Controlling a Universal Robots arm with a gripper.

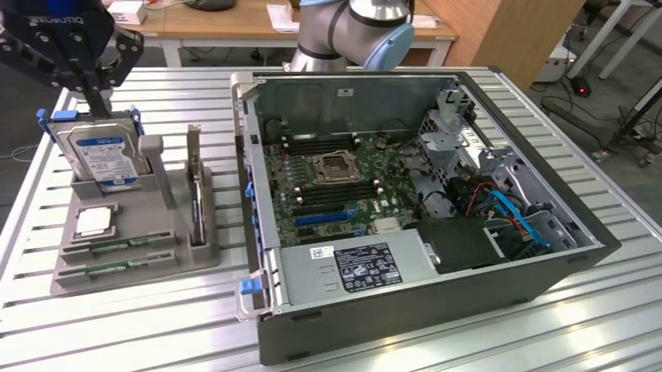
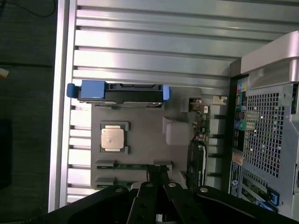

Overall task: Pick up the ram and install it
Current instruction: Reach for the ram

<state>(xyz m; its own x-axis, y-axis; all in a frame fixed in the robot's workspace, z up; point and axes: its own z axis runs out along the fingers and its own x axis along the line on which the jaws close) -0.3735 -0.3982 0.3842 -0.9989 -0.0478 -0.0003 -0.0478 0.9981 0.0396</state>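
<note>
- The far ram stick (image 1: 116,247) (image 2: 133,164) and the near ram stick (image 1: 108,268) are two alike: long, thin green circuit boards with dark chips along them. Any label on them is too small to make out.
- Each stands on its long edge in its own slot at the near end of a grey holder tray (image 1: 201,252), on the left part of the slatted metal table (image 1: 579,325).
- Their long axes run left to right across the tray, parallel to each other, one just behind the other with a grey ridge between.
- On the same tray, a silver processor chip (image 1: 93,222) lies flat just beyond the far stick. Farther still, a hard drive (image 1: 98,155) with a blue-white label stands upright in blue side rails.
- An expansion card (image 1: 194,186) stands on edge along the tray's right side.
- The pincer (image 1: 99,105) (image 2: 159,170) hangs at the far left, above the top edge of the hard drive and well apart from both sticks. Its black fingers point downward.
- The pincer's fingers are pressed together with nothing held between them.
- Right of the tray, an open computer case (image 1: 538,256) lies on its side. Its green motherboard (image 1: 362,198) faces up, and the processor socket (image 1: 336,167) sits between rows of dark memory slots.
- The arm's grey-and-blue base (image 1: 357,31) stands beyond the far side of the case.
</note>
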